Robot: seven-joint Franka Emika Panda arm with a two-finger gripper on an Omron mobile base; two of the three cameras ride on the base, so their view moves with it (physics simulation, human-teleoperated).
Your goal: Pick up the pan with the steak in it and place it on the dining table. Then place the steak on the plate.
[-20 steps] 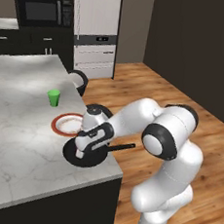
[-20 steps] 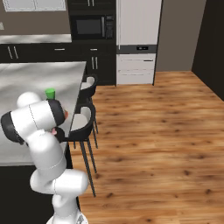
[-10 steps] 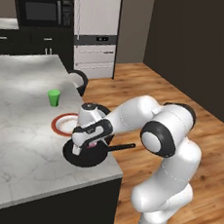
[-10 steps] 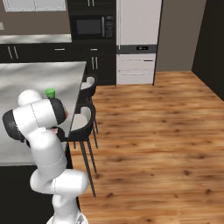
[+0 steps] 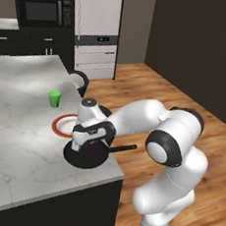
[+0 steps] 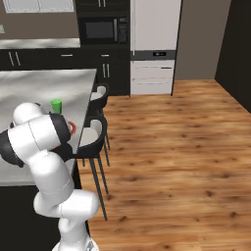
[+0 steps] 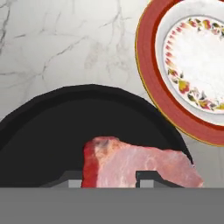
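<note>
The fingers are closing on the steak inside the pan, and the plate lies just beside, further from the worktop edge.

The tabletop is polished white-grey marbled stone. The pan looks matt black, smooth. The steak is moist raw meat, pink with a red edge. The plate is glossy ceramic with a red-brown rim. The floor is varnished wood.
</note>
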